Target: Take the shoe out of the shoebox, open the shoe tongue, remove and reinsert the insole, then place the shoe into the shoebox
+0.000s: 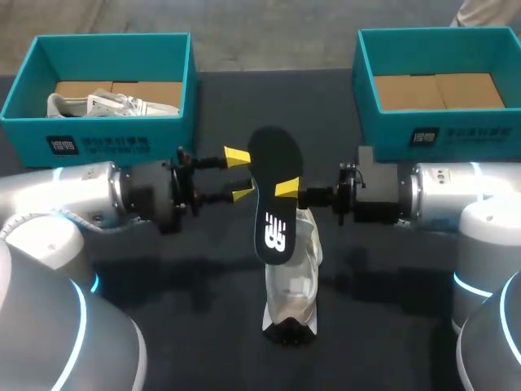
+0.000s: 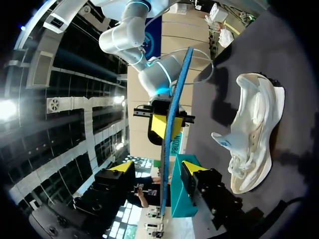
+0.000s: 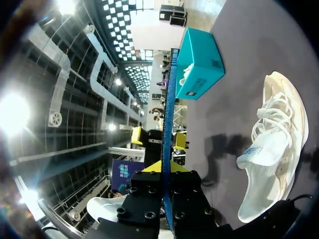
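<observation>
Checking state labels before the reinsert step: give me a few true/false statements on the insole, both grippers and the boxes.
1. The right gripper is shut on the insole, which is outside the white shoe. True.
2. Both grippers clamp the insole. False: the left gripper is open, with its fingers apart on either side of the insole.
3. Both shoeboxes hold a shoe. False: the right shoebox shows only its cardboard bottom, while the left shoebox holds a second shoe.
4. The white shoe lies on the table between the two arms. True.
</observation>
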You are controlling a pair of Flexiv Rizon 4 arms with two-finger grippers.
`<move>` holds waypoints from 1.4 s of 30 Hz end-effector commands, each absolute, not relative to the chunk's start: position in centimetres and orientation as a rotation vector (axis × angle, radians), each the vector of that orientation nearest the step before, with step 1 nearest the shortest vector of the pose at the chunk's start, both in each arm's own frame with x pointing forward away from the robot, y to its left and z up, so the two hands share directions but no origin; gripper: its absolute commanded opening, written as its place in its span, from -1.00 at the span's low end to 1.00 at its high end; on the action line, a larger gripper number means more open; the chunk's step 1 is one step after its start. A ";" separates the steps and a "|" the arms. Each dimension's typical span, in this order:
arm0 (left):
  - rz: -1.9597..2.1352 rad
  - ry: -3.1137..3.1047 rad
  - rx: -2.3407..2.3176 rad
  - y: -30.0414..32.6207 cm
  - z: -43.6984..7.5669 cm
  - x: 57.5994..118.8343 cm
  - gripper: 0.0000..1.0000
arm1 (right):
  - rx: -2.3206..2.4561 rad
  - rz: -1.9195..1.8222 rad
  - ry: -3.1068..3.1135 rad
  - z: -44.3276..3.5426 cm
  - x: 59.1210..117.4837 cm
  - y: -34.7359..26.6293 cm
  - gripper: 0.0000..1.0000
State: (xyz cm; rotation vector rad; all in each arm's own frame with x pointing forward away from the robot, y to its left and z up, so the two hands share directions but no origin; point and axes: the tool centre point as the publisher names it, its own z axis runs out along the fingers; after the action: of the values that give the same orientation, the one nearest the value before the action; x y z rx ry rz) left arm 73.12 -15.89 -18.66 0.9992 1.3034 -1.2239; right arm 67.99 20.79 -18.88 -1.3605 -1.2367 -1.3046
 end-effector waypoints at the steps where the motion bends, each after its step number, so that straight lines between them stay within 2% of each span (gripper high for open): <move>1: -1.209 1.303 0.983 -16.9 -19.0 72.8 0.05 | -1.366 -1.301 -1.239 -18.9 68.0 21.1 -1.00; 3: -1.201 1.299 0.980 -17.0 -19.0 72.7 -0.04 | -1.366 -1.301 -1.239 -18.9 68.0 21.1 -1.00; 12: -1.173 1.288 0.972 -17.3 -18.9 72.9 -0.18 | -1.366 -1.301 -1.239 -18.9 68.0 21.1 -1.00; 20: -1.167 1.275 0.970 -18.1 -18.8 73.6 -0.21 | -1.366 -1.301 -1.239 -18.9 68.0 21.1 -1.00; 26: -1.158 1.278 0.988 -19.0 -19.1 74.0 -0.32 | -1.366 -1.301 -1.239 -18.9 68.0 21.1 -1.00; 32: -1.148 1.275 1.000 -19.6 -19.1 74.2 -0.53 | -1.366 -1.301 -1.239 -18.9 68.0 21.1 -1.00; 38: -1.145 1.273 1.015 -19.8 -19.2 74.2 -0.62 | -1.366 -1.301 -1.239 -18.9 68.0 21.1 -1.00; 42: -1.140 1.273 1.024 -19.9 -19.2 74.2 -0.80 | -1.366 -1.301 -1.239 -18.9 68.0 21.1 -1.00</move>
State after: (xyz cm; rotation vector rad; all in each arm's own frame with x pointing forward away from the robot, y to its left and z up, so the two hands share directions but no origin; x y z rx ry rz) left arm 74.14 -19.69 -19.16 1.0219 1.2730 -1.1403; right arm 67.99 20.80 -18.90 -1.3604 -1.2365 -1.3049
